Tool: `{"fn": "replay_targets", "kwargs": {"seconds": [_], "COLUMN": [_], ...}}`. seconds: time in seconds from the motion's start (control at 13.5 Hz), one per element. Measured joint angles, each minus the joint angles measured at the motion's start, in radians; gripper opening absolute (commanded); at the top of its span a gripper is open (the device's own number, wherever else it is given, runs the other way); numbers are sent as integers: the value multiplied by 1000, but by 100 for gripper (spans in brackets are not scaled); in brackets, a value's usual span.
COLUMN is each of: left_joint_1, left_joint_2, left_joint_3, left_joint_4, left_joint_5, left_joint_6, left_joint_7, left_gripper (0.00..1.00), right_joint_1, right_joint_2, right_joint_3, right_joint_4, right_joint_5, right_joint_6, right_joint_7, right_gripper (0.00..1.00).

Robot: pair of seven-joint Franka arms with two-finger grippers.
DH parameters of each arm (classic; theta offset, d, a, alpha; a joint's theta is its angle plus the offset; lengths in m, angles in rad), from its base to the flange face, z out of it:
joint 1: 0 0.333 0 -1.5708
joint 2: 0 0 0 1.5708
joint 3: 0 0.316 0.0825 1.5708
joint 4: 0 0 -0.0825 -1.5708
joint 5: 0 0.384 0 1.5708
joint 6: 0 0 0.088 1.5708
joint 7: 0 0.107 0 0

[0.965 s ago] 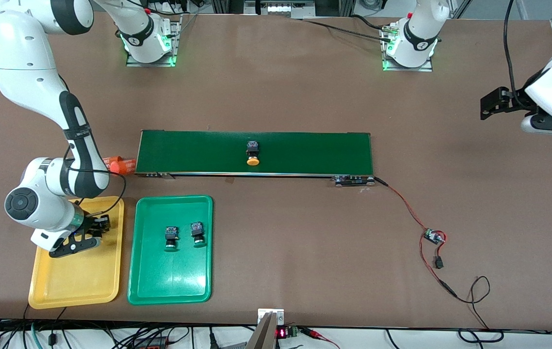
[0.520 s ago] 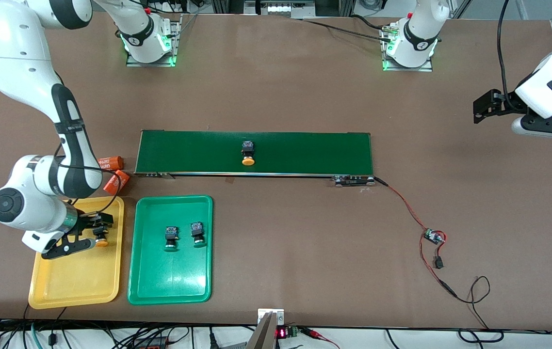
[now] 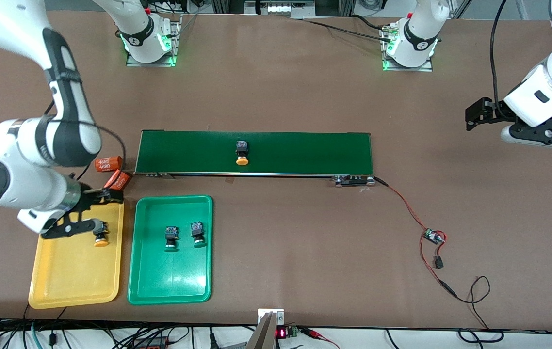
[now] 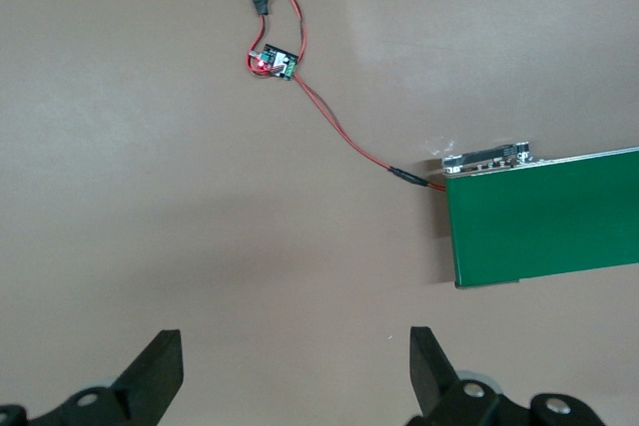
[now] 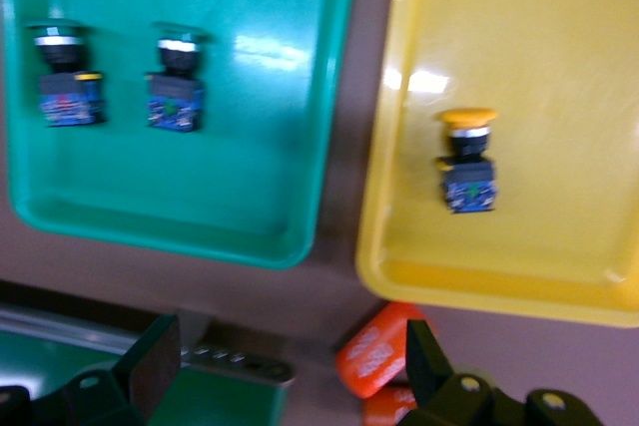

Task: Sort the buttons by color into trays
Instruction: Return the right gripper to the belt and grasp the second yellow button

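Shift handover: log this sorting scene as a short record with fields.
yellow tray: one yellow-capped button
green tray: two green-capped buttons, side by side
conveyor belt: one yellow-capped button, unsorted
right gripper: open, empty, over the yellow tray's farther end
left gripper: open, empty, waiting over bare table at the left arm's end
orange cylinders: beside the belt, at the right arm's end

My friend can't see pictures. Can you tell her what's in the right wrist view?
A yellow-capped button lies alone in the yellow tray, well below the right hand, whose fingers are open and empty. Beside it, the green tray holds two green-capped buttons, and orange cylinders lie outside the trays.
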Motion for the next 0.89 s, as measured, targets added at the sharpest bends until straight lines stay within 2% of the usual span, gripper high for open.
{"fn": "replay_targets", "kwargs": {"seconds": [0.52,0.89], "left_joint_1": [5,8], "left_joint_2": [0,0], "left_joint_3": [1,3], "left_joint_4": [0,2], "left_joint_5": [0,0], "left_joint_6": [0,0], "left_joint_7": [0,0], "left_gripper": [100,100], "right_joint_1": [166,300], "right_joint_2": [-131,-163], "right_joint_3": [3,6], "right_joint_4": [-194,-245], "right_joint_5": [35,51], "right_joint_6": [0,23], "right_joint_7": [203,357], "right_gripper": [100,100]}}
